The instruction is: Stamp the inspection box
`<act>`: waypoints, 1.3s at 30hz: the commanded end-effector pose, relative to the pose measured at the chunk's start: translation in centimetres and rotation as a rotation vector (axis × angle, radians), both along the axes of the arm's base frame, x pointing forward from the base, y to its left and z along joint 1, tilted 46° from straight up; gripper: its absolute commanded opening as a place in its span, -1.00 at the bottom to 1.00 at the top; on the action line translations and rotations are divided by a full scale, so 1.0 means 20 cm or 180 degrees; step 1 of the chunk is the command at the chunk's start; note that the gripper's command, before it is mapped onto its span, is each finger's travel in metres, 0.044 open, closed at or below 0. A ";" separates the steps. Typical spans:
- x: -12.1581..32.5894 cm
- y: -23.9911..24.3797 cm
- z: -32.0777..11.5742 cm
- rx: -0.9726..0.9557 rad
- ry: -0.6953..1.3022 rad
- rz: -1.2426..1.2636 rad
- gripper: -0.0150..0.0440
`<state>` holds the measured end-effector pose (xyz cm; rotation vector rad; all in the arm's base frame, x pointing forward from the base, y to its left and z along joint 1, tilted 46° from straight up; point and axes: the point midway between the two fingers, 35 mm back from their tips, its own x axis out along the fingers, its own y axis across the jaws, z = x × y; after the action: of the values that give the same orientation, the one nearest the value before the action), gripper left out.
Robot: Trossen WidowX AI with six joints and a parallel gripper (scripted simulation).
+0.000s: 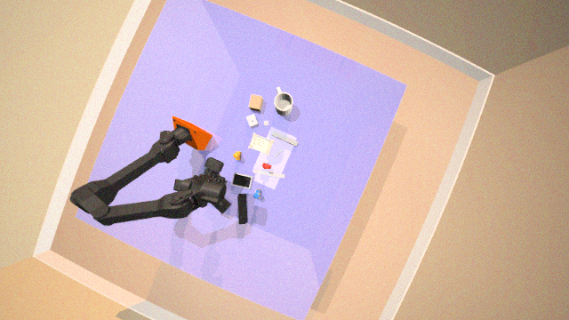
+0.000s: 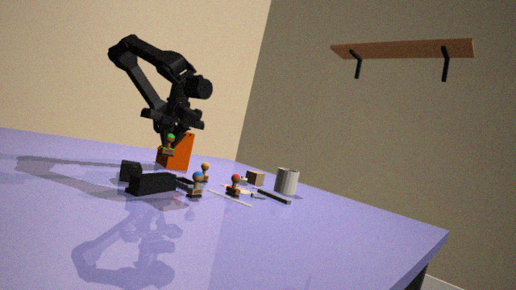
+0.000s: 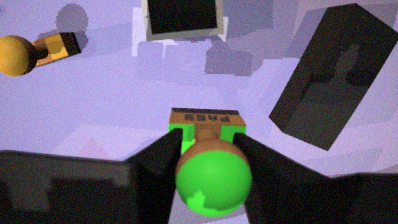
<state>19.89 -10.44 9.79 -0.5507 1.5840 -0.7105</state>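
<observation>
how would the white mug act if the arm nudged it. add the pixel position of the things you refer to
The mug (image 1: pixel 289 109) (image 2: pixel 286 182) would probably slide rather than topple under a low push, since it stands upright on a broad base. It looks rigid, with smooth straight walls. Tipped over, it might roll, though the handle (image 1: pixel 279 90) would likely stop it.

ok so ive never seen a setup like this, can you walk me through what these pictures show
The black machine is a single robot arm, fixed to an upright orange plate. The top picture looks down from overhead, the exterior one across the bench from one side, and the wrist one from near the jaws.

The jaws are closed on a green-topped stamp marked PASS, held above the bench. Yellow, red and blue topped stamps stand nearby, with an open ink pad, papers, a mug, a small tan block and a long black block.
</observation>
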 end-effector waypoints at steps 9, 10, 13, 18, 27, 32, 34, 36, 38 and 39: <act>0.18 0.02 -0.01 0.0008 -0.0027 -0.0012 -0.49; 0.20 0.02 -0.02 0.0007 -0.0028 -0.0012 -0.49; 0.27 0.02 -0.03 0.0007 -0.0030 -0.0012 -0.49; 0.37 0.03 -0.06 0.0007 -0.0035 -0.0012 -0.49; 0.46 0.04 -0.10 0.0007 -0.0039 -0.0012 -0.49; 0.46 0.03 -0.11 0.0007 -0.0038 -0.0011 -0.49; 0.46 0.02 -0.11 0.0007 -0.0038 -0.0011 -0.49; 0.46 0.02 -0.12 0.0008 -0.0039 -0.0011 -0.49; 0.46 0.01 -0.12 0.0008 -0.0039 -0.0011 -0.49; 0.46 0.01 -0.13 0.0008 -0.0039 -0.0011 -0.49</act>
<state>29.21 -10.08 7.48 -0.5370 1.5690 -0.7170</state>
